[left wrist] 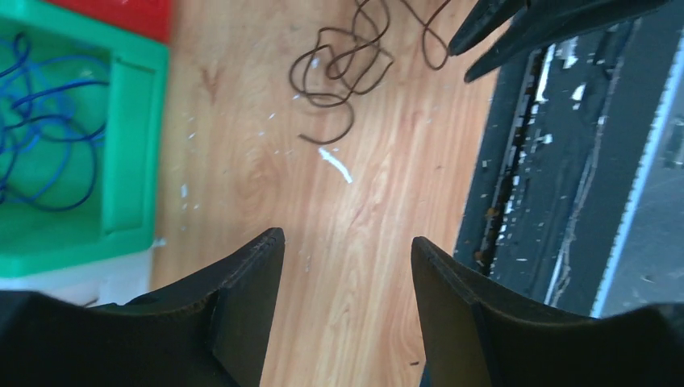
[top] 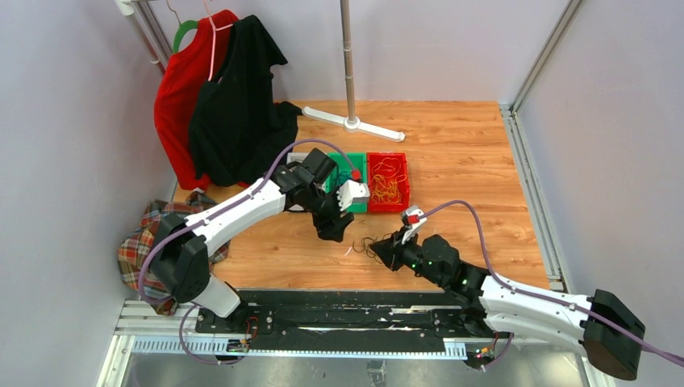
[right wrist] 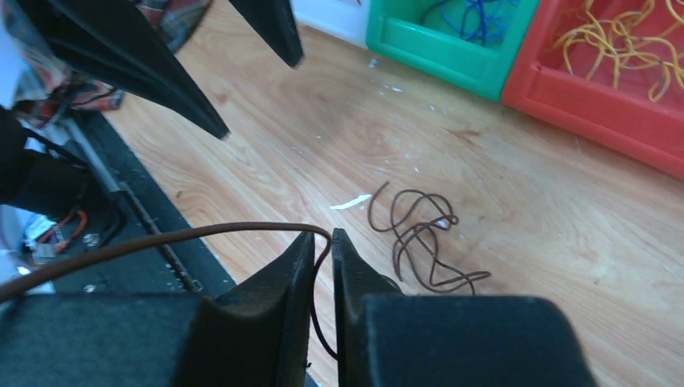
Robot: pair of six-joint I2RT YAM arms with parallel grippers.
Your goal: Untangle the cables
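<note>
Judging progress: we think the sorting is mostly done. The blue cables [right wrist: 476, 10] lie in the green bin [right wrist: 427, 44] and the yellow-orange cables [right wrist: 621, 36] in the red bin [right wrist: 597, 97]. The bins touch side by side mid-desk.

What's left, as far as we see, is one dark cable tangle [right wrist: 419, 238]. It lies loose on the desk [right wrist: 524, 201] near the front edge, between the two arms and well apart from the bins.

Pincers:
- The right pincer [right wrist: 323, 238] is nearly closed, pinching a dark strand [right wrist: 161, 238] that comes up between the fingers and arcs away to the left in its wrist view. We can't tell whether that strand joins the tangle or is already free of it.
- The left pincer [left wrist: 347, 242] is spread wide and holds nothing. It hovers over bare wood near the tangle.

Counts:
- 2 pincers.
- 2 bins with cable in them. A white edge beside the green bin may be a third; we can't tell.
- 1 blue bunch and 1 yellow-orange bunch, both too curly to count single wires.
- 1 dark tangle on the desk, loops not countable.
- 1 held strand.
- 1 small white scrap [right wrist: 351, 201] just beside the tangle.

Our read: once that dark lot is teased apart, the job is close to finished.
</note>
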